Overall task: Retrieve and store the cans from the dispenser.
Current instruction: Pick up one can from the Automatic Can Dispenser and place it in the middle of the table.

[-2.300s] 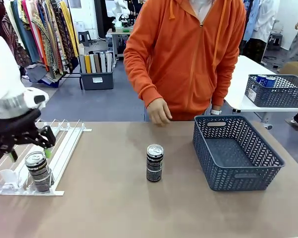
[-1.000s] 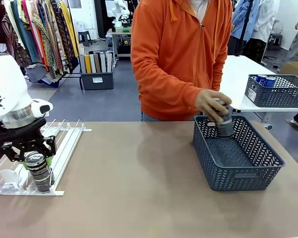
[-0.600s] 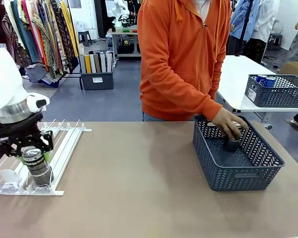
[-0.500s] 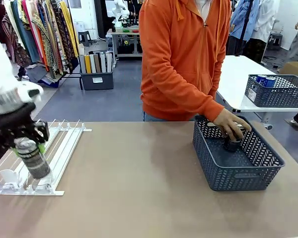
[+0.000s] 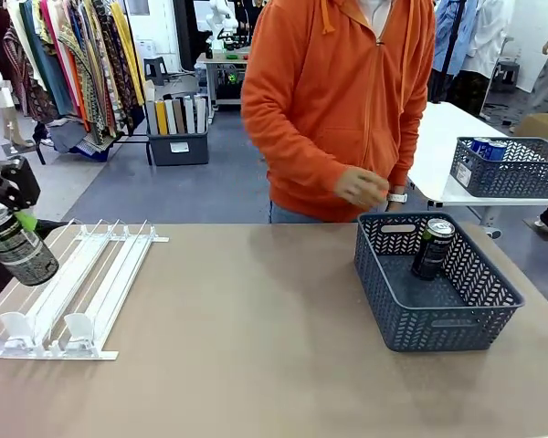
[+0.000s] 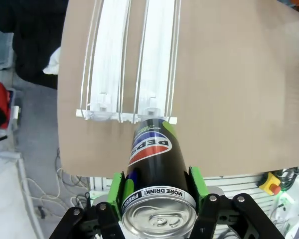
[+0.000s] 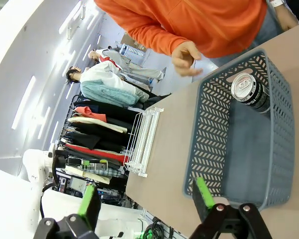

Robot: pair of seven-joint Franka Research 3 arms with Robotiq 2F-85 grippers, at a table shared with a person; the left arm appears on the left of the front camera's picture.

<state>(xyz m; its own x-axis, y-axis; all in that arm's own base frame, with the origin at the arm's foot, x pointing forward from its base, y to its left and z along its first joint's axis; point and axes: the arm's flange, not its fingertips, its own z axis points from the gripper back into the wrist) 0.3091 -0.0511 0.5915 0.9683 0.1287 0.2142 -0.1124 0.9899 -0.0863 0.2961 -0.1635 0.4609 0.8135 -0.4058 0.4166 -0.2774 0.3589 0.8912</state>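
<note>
floor: grey (image 5: 178, 187) | clothes rack (image 5: 82, 64) far left | white table (image 5: 457, 151) right

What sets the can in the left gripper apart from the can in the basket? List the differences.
The gripped can is clamped between the left gripper's green pads, lifted off the dispenser; the basket can sits free inside the grey basket, untouched. The gripped can hangs tilted at the table's left edge; the basket can stands nearly upright at the right. Both are slim, dark cans with silver tops.
</note>
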